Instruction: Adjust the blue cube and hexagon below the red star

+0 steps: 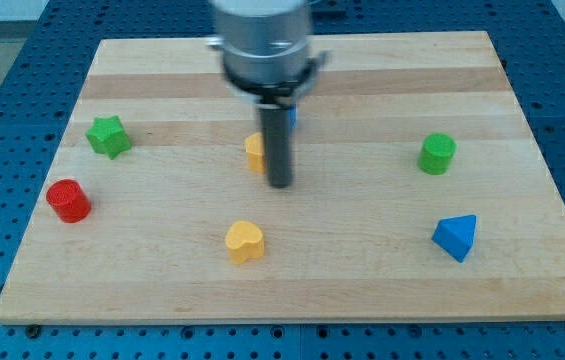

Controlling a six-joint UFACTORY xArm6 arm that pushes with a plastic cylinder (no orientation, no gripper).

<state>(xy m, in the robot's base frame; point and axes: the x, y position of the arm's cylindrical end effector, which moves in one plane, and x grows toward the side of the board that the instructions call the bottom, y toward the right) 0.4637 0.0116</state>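
Rod tip (279, 184) mid-desk (382, 270), touching yellow block (254, 152) on its right, blue block (292, 114) half hidden behind rod, no fingers fitted, nothing held, red star unseen, red cylinder (67, 200) far left.

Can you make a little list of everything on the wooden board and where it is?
board: wooden board on a blue pegboard
my tip: near the middle, touching the right side of a half-hidden yellow block
blue block: mostly hidden behind the rod, shape unclear
green star: view's left
red cylinder: view's left, below the green star
yellow heart: below the tip
green cylinder: view's right
blue triangle: view's lower right
red star: not visible
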